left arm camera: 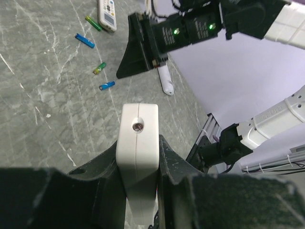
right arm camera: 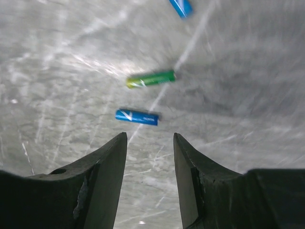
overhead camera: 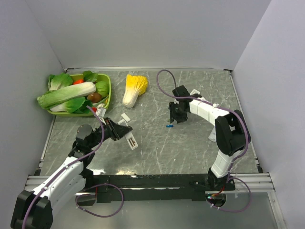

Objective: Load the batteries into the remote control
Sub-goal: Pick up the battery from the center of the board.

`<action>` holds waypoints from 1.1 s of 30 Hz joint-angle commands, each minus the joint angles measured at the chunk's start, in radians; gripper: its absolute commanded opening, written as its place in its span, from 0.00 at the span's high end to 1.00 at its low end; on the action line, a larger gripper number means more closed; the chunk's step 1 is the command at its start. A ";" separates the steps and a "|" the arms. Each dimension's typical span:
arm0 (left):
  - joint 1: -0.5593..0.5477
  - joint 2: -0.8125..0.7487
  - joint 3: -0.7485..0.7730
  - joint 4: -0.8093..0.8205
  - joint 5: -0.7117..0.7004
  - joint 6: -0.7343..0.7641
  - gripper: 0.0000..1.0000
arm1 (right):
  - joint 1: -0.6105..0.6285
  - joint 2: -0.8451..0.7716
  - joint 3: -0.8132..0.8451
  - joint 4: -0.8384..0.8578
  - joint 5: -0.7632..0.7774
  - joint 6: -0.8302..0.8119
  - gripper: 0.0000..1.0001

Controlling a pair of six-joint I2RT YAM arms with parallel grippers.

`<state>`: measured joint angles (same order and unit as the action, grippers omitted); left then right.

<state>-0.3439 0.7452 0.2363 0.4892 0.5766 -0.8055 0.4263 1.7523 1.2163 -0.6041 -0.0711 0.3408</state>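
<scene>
Right wrist view looked down past the right gripper (right arm camera: 150, 138), its jaws apart and empty, at a blue battery (right arm camera: 137, 117) lying flat on the table (right arm camera: 57, 57) just ahead of the fingertips. A green battery (right arm camera: 151, 78) lay just beyond it, and a second blue battery (right arm camera: 181, 6) sat at the top edge.

These cells looked light, stiff and smooth, and being round they would likely roll if nudged. The safest hold seemed to be across the middle of the barrel, with the fingers square to its length.

Across the table, the left gripper (left arm camera: 138, 191) was clamped on the sides of the white remote control (left arm camera: 138, 143), holding it raised at left of centre. It is rigid plastic, probably light, and needs no gentle handling.

Whether its battery bay held any cell could not be told from these views.

The only open container was the green tray (overhead camera: 108, 90) at the far left. It held leafy greens (overhead camera: 59, 81), a long pale cabbage (overhead camera: 66, 95) and a tomato (overhead camera: 78, 81). A yellow cabbage (overhead camera: 135, 88) lay outside it.
</scene>
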 commanded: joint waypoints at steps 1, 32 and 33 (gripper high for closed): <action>-0.001 0.000 0.046 0.040 -0.006 0.011 0.98 | -0.003 -0.060 -0.075 0.013 0.059 0.252 0.49; -0.001 -0.083 0.024 -0.001 -0.041 0.035 0.98 | 0.045 0.050 -0.037 -0.059 0.168 0.961 0.50; -0.001 -0.084 0.024 -0.004 -0.044 0.038 0.98 | 0.043 0.055 -0.032 -0.066 0.174 0.966 0.50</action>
<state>-0.3439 0.6819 0.2363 0.4625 0.5453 -0.7944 0.4652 1.7706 1.1309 -0.6334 0.0875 1.2343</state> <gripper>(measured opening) 0.283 0.500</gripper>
